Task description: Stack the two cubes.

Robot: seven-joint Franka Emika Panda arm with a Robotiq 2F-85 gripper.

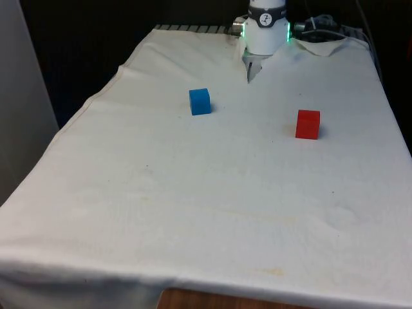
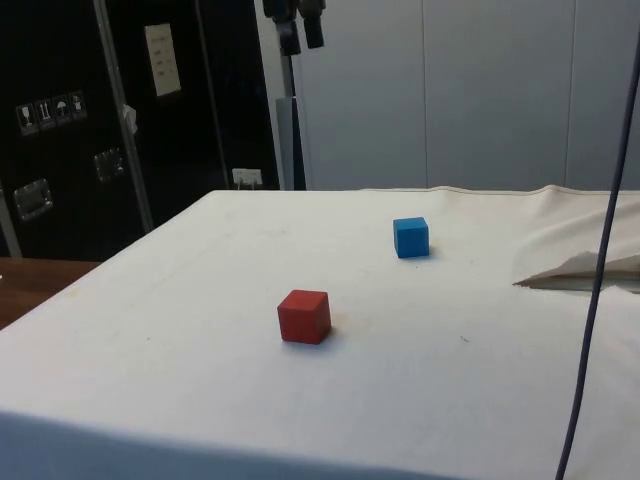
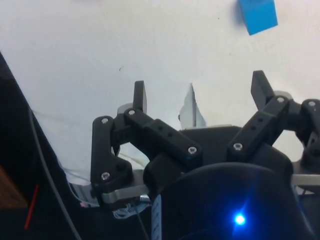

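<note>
Lying apart, one blue cube [image 1: 200, 102], one red cube [image 1: 308, 124] (gripper [image 3: 200, 92] spread, empty).

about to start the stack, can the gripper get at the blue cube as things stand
Probably yes. The gripper is open, holds nothing and hangs high above the cloth. The blue cube stands alone, well apart from the red cube, with nothing over or beside it.

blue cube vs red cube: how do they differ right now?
Colour: the blue cube is blue, the red cube red. Place: the blue cube sits towards the front view's left and farther up the table; the red cube sits towards the front view's right, nearer that camera. Shared: both look about the same size, rest flat on the white cloth, apart, with nothing gripping them.
</note>
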